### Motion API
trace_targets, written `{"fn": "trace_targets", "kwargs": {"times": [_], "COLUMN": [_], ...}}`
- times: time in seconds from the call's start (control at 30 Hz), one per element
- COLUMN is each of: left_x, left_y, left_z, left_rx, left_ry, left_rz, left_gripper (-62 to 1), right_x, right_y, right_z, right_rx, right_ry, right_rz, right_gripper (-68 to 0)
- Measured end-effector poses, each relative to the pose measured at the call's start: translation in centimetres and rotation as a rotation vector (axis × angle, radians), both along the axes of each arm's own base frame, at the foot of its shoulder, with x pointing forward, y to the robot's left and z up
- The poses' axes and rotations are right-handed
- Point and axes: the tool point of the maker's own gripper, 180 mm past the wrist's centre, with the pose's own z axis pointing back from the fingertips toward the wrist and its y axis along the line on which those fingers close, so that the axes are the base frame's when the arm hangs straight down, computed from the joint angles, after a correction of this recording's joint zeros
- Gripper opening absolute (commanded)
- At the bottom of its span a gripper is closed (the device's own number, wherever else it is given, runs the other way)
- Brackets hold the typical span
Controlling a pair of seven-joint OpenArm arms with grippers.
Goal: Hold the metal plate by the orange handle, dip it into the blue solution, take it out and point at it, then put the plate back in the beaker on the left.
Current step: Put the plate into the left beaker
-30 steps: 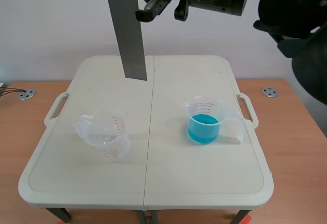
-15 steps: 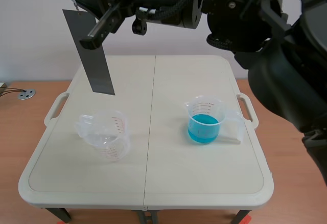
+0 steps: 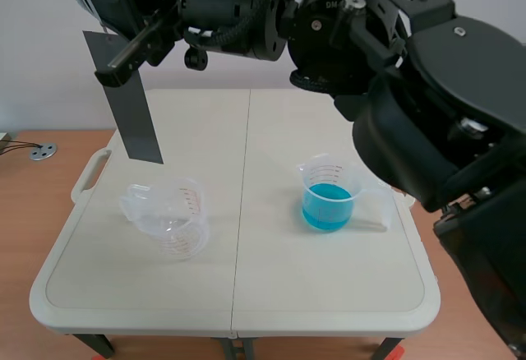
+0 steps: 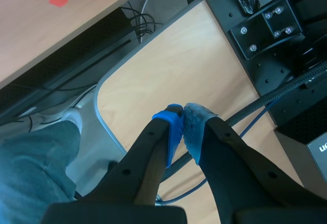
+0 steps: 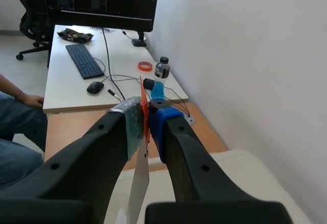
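Plate has swung in the last second from above the table's middle to its far left. It hangs by the orange handle from the right gripper, whose two pads are pinched tight on that handle. It tilts, lower end leaning right, and that end hangs above and just to the far side of the empty beaker on the left. I take this for the last step, the return, with only the lowering left; whether the plate is wet I cannot tell.

Nearest lies the white folding table; on it stand the empty beaker at left and the beaker of blue liquid at right, well apart. Nothing lies between the plate's end and the empty beaker's mouth, though the tilt could catch the rim and tip so light a cup. The right arm reaches across high above the blue beaker, clear of it. The left gripper is closed on nothing, pads touching, turned off toward cables and a person's leg. Farther off, past the right gripper, a keyboard lies on another desk.
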Motion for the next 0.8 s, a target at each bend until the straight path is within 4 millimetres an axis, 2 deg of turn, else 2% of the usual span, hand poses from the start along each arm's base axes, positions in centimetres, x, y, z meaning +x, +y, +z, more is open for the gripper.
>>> {"fn": "trace_targets", "kwargs": {"times": [0.57,0.8], "left_x": [0.0,-0.1], "left_y": [0.0,0.1], "left_z": [0.0,-0.1], "left_rx": [0.000,0.003], "left_ry": [-0.001,0.005], "left_rz": [0.000,0.000], "left_gripper": [-56.4,-56.4], "right_x": [0.5,-0.3], "right_y": [1.0,1.1], "right_z": [-4.4,-5.4], "right_rx": [-0.045,-0.053], "right_ry": [0.125,0.149], "right_rz": [0.033,0.053], "right_gripper": [-66.0,-66.0]}}
